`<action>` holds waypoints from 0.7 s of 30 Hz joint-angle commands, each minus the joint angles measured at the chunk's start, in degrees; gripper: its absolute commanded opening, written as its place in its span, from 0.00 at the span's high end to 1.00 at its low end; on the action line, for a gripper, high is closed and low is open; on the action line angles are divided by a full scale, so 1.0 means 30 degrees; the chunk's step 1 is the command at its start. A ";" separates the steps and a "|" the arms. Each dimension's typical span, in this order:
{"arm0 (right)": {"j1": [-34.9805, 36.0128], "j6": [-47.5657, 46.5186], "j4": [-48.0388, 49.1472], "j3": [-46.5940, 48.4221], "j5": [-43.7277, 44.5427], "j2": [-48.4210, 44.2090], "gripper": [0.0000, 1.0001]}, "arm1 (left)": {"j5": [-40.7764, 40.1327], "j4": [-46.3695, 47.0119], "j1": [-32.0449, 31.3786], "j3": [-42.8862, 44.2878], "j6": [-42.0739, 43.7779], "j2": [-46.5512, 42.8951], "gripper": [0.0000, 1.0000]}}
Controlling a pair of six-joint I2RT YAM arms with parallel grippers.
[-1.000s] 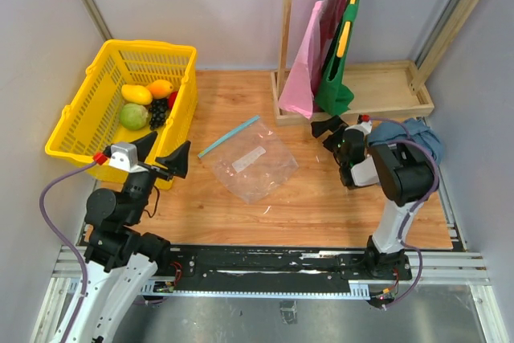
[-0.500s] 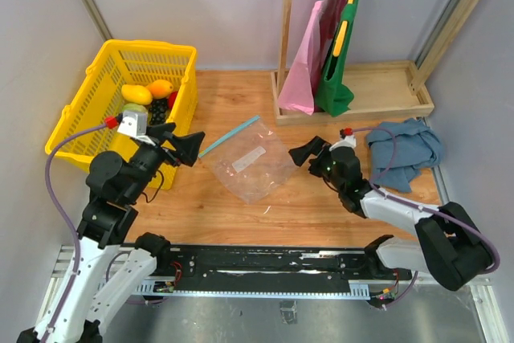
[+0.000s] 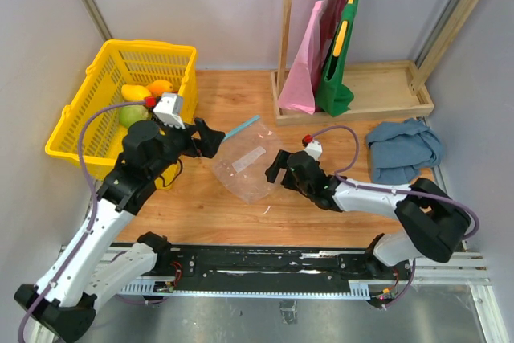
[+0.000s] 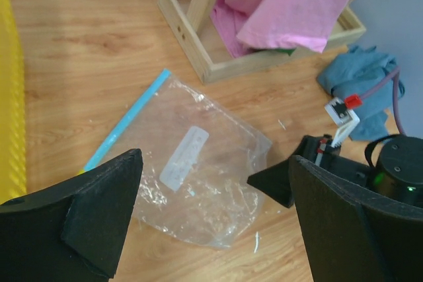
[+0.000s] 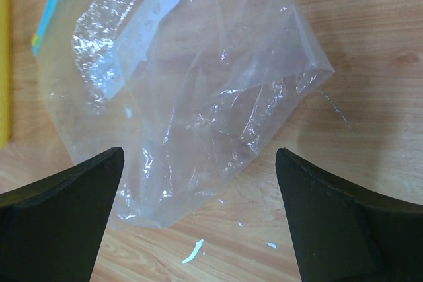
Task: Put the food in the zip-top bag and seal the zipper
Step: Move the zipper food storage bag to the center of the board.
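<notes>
Here the clear plastic bag (image 3: 253,168) lies flat and crumpled on the wooden desk (image 3: 321,206), about midway between the two arms, with nothing inside it. Its zipper (image 3: 241,127), a thin light-blue strip, runs along the far-left edge, and a whitish label (image 3: 249,158) sits some way in front of that strip on the bag's upper face.

The left jaws are spread wide and empty. Seen from above, they sit at the bag's left corner near the zipper's near end; in the left wrist view the bag (image 4: 198,170) and zipper (image 4: 125,123) show between the two fingers. The right jaws are also wide apart and hold nothing, poised at the bag's right edge; the right wrist view shows the bag (image 5: 198,97) between its fingers, but I cannot tell whether they touch the plastic.

The food is apart from the bag, in the yellow basket (image 3: 152,46) at the far left: an orange mango (image 3: 161,86), a yellow piece (image 3: 135,91) and a pale green fruit (image 3: 128,116), partly hidden by the left arm (image 3: 144,158).

A blue cloth (image 3: 401,150) lies bunched at the right. Behind it stands a wooden tray (image 3: 377,90) with a pink bag (image 3: 309,62) and a green bag (image 3: 341,54) hanging over it.
</notes>
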 commanded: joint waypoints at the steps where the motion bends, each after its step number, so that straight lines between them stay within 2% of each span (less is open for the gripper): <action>1: 0.0664 0.0250 -0.2505 0.1859 0.1550 0.1371 0.00 | -0.2307 -0.0199 -0.1888 0.0272 -0.0151 0.0961 0.04; 6: 0.0691 -0.0055 -0.4045 0.3065 0.1782 0.2730 0.13 | -0.3849 -0.0260 -0.3145 0.0148 -0.0283 0.1919 0.04; 13: 0.0515 -0.1418 -0.4868 0.3371 0.1997 0.3187 0.56 | -0.4483 -0.0637 -0.3970 -0.0050 -0.0827 0.2614 0.04; 19: -0.0428 -0.5589 -0.4888 0.2913 0.1437 0.1484 0.82 | -0.4002 -0.1073 -0.3986 -0.0113 -0.1262 0.2586 0.04; 21: -0.1171 -0.6931 -0.4537 0.2572 0.0208 0.0797 0.86 | -0.3581 -0.1047 -0.3993 -0.0116 -0.1446 0.2633 0.04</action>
